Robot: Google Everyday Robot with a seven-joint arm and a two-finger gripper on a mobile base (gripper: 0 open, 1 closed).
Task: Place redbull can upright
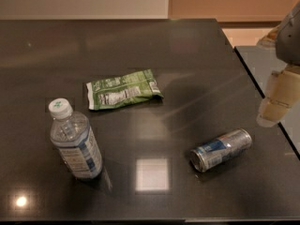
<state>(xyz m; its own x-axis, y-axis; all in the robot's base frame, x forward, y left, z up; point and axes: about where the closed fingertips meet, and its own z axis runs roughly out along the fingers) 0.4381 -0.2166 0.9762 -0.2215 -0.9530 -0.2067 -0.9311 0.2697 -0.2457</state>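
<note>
The redbull can [221, 149] lies on its side on the dark table [140, 55] at the right front, its silver top facing front-left. It is slim, with blue and silver panels. My gripper [277, 102] hangs at the right edge of the view, above the table's right edge, up and to the right of the can and apart from it. It holds nothing that I can see.
A clear plastic water bottle [75, 142] with a white cap stands upright at the left front. A flat green snack bag [123, 89] lies in the middle. The table's right edge [262, 93] runs diagonally under the gripper, with a second surface beyond it.
</note>
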